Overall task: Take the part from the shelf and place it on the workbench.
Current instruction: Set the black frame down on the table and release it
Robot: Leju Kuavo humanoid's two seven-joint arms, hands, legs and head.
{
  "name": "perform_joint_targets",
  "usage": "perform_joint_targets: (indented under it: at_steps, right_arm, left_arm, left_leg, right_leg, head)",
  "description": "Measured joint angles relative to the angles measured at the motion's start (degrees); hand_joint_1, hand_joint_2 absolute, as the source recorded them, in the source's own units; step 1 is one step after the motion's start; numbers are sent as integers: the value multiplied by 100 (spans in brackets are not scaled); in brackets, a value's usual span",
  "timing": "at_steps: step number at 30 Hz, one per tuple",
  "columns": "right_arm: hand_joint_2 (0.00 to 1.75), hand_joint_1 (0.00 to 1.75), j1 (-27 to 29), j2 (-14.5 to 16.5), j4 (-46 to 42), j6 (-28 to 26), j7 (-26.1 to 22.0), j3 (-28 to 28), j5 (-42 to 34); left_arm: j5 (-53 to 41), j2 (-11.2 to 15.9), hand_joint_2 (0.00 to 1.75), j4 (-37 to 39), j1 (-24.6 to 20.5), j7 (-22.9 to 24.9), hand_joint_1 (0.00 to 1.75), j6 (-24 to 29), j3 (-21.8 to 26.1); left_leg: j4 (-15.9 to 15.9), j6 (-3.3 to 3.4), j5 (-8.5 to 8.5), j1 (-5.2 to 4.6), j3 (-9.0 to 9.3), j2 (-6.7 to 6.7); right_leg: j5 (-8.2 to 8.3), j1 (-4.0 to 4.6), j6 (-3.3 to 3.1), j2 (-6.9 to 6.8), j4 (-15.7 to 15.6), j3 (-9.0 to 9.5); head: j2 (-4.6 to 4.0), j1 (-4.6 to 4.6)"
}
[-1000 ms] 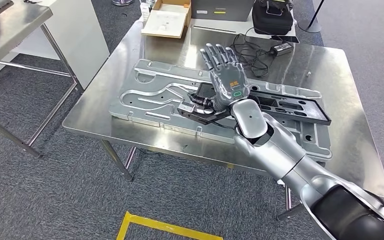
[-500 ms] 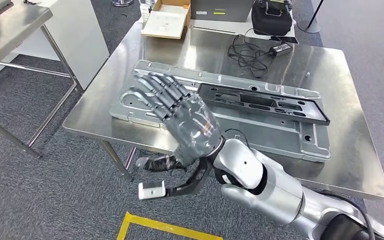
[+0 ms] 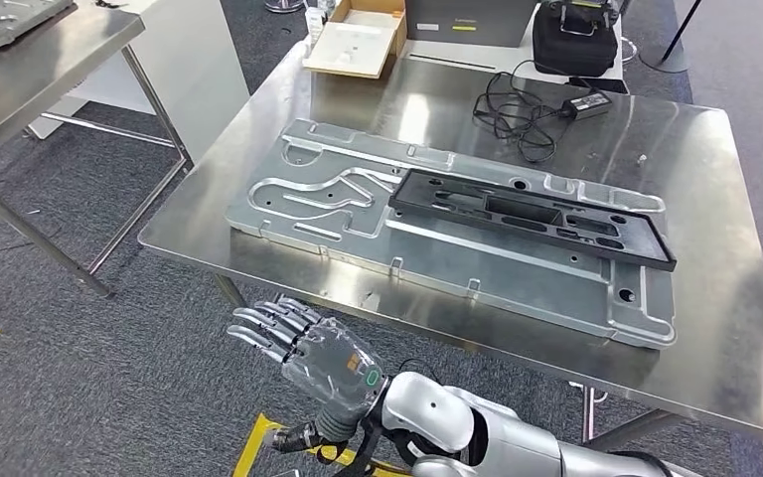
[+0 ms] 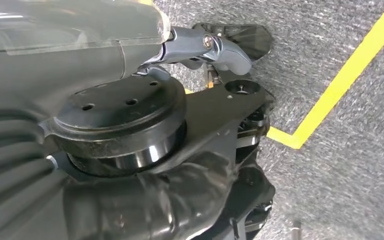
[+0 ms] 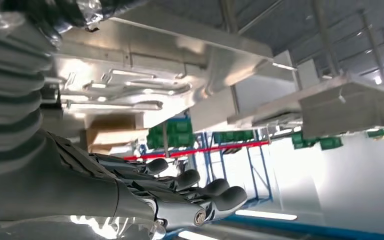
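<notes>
The black part (image 3: 532, 214) lies flat on the grey metal plate (image 3: 358, 214) near the middle of the bench (image 3: 715, 338). The right hand (image 3: 313, 358) hovers in front of the front edge, above bench height, fingers spread, holding nothing. Swinging downward carelessly, it could strike that edge and jolt the part.

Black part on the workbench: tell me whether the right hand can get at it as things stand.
Probably yes, but not from its present spot. The right hand hangs open higher than the workbench edge, off the near side. The black part lies uncovered on the silver plate, so nothing blocks a reach from above once the arm moves in.
</notes>
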Motion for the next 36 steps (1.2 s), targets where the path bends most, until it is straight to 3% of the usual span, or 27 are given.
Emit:
perform_joint_targets:
  at_steps: [2,4,5,6,8,10,11,13,14,16,18,20,21,23,25,27,29,31,33,34,35,36]
  right_arm:
    - [175,0,103,75,190,107,15,17,-49]
    - [175,0,244,107,388,188,34,41,-89]
    - [175,0,302,120,494,197,32,52,-104]
    - [175,0,342,136,601,187,19,58,-119]
    - [175,0,387,182,840,165,-5,58,-149]
    - [175,0,462,226,1119,153,6,58,-173]
    - [175,0,525,247,1270,143,17,58,-178]
    - [175,0,665,291,1581,117,42,54,-182]
    - [175,0,721,318,1738,100,54,46,-180]
    - [175,0,802,360,2017,67,74,22,-173]
    - [175,0,901,371,2283,79,109,-21,-180]
    - [175,0,1020,373,2607,113,147,-87,-225]
    - [175,0,1071,377,2778,112,150,-129,-256]
    - [175,0,1142,392,3083,81,117,-221,-308]
    - [175,0,1181,415,3346,35,61,-297,-336]
    - [175,0,1219,444,3543,5,28,-340,-344]
    - [175,0,1241,488,3665,-4,20,-373,-346]
    - [175,0,1241,551,3751,-8,14,-408,-347]
    - [175,0,1253,604,3824,-10,6,-429,-347]
    - [175,0,1263,614,3862,-8,5,-434,-347]
    - [175,0,1272,627,3900,-5,4,-437,-344]
    - [175,0,1276,652,3949,-5,6,-438,-337]
  left_arm:
    - [-1,1,175,0,-19,3,0,2,-1]
    - [-2,2,175,0,-34,11,0,8,-2]
    - [-2,3,175,0,-31,19,0,16,-2]
    - [-7,4,175,0,-24,28,0,25,-2]
    - [-15,8,175,0,-10,45,0,42,-2]
    - [-16,15,175,0,-21,56,0,55,-2]
    - [-10,16,175,0,-29,64,0,60,-2]
    - [-1,16,175,1,-27,95,0,69,-2]
    - [2,16,175,2,-14,113,0,71,-2]
    - [2,16,175,4,-10,138,0,79,-2]
    - [4,17,175,4,-34,158,0,88,-2]
    - [9,18,175,4,-41,189,0,103,-2]
    - [14,19,175,4,-31,204,0,115,-2]
    - [27,20,175,4,-12,229,0,143,-2]
    - [52,13,175,10,-11,238,0,165,-1]
    - [69,10,175,17,-18,239,0,173,0]
    - [70,15,175,23,-5,241,0,176,0]
    - [70,20,175,28,12,244,0,184,0]
    - [73,27,175,28,-3,245,0,189,0]
    - [77,29,175,28,-16,243,0,189,0]
    - [87,34,131,28,-21,239,0,193,0]
    - [104,43,87,28,-12,232,0,202,0]
  left_leg:
    - [571,-19,-321,-13,-267,260]
    - [1338,-19,-657,-23,-654,364]
    - [1547,-5,-701,-28,-759,375]
    - [1546,20,-633,-37,-759,381]
    - [877,120,-246,-85,-415,490]
    - [155,221,19,-168,-51,708]
    - [-11,248,55,-201,25,766]
    - [-74,268,70,-220,19,684]
    - [-105,285,95,-204,30,625]
    - [-171,337,153,-162,59,511]
    - [-187,377,189,-151,52,378]
    - [-176,390,200,-159,32,216]
    - [-165,390,201,-164,28,129]
    - [-136,383,197,-175,30,-43]
    - [-110,362,195,-168,4,-186]
    - [-106,302,211,-126,-53,-317]
    - [-113,228,225,-99,-88,-395]
    - [66,182,114,-129,-182,-137]
    - [667,127,-191,-133,-506,227]
    - [1044,89,-344,-111,-719,315]
    - [1325,52,-417,-84,-884,354]
    - [1424,18,-387,-56,-952,379]
  right_leg:
    - [-5,22,-67,-144,-14,7]
    - [-20,72,-101,-309,-14,2]
    - [-28,97,-112,-387,-13,3]
    - [-34,120,-122,-455,-13,8]
    - [-47,159,-134,-576,-13,34]
    - [-60,198,-120,-689,-13,63]
    - [-64,205,-102,-744,-15,73]
    - [-63,202,-53,-849,-32,102]
    - [-75,193,-15,-825,-28,118]
    - [-242,165,52,-557,170,54]
    - [-610,132,93,-252,816,-239]
    - [-826,122,111,-182,1445,-540]
    - [-758,123,108,-171,1476,-564]
    - [-349,126,67,-83,904,-310]
    - [-53,115,-11,237,183,8]
    - [-16,127,-56,415,-74,105]
    - [15,128,-69,276,-155,143]
    - [44,82,-103,116,-282,235]
    - [41,61,-127,-85,-347,304]
    - [27,62,-128,-198,-346,314]
    - [10,61,-119,-306,-338,317]
    - [-9,56,-105,-403,-325,318]
  head:
    - [0,-1]
    - [0,-1]
    - [0,-1]
    - [0,-2]
    - [0,-1]
    - [0,1]
    - [0,2]
    - [0,1]
    - [0,2]
    - [0,2]
    - [0,1]
    - [0,2]
    - [0,3]
    - [0,3]
    - [0,-3]
    - [0,-7]
    - [0,-7]
    - [0,-19]
    - [0,-32]
    - [0,-34]
    - [0,-33]
    - [0,-33]
